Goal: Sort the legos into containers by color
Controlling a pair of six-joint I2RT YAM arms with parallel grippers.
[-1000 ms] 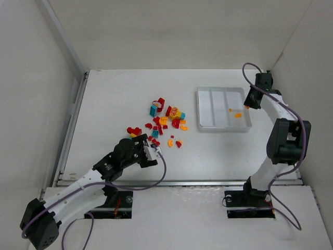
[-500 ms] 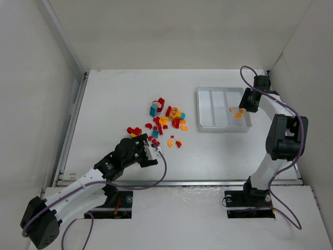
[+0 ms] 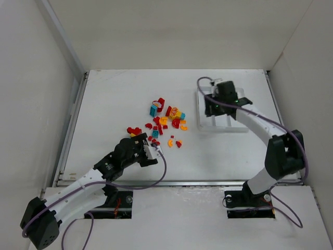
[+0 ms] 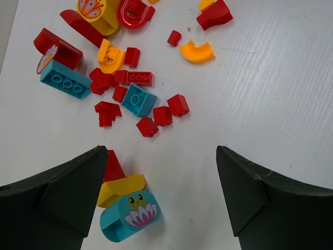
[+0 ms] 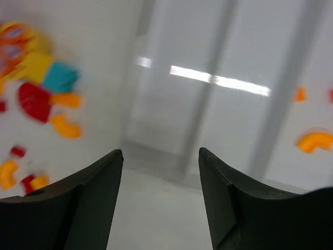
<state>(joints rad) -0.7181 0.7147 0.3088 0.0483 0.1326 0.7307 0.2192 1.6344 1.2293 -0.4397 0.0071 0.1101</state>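
Observation:
The legos (image 3: 164,122) lie scattered mid-table in red, orange-yellow and teal. My left gripper (image 3: 152,152) hovers open at the pile's near edge. In the left wrist view a teal frog-printed cylinder (image 4: 130,214), a yellow piece (image 4: 120,187) and a red wedge (image 4: 112,166) lie by the left finger of that gripper (image 4: 160,151), none of them gripped. My right gripper (image 3: 210,108) is over the white tray's (image 3: 223,128) left part. The blurred right wrist view shows this gripper (image 5: 159,151) open and empty, with two orange pieces (image 5: 314,140) in the right compartment.
White walls close in the table on the left, back and right. A raised rail (image 3: 73,125) runs along the left side. The right arm's links and cable stretch across the tray from the right. More legos (image 5: 36,99) appear left of the tray in the right wrist view.
The right arm has swung left from the tray's right end to above its left part, and its jaws have opened. The left arm has not moved.

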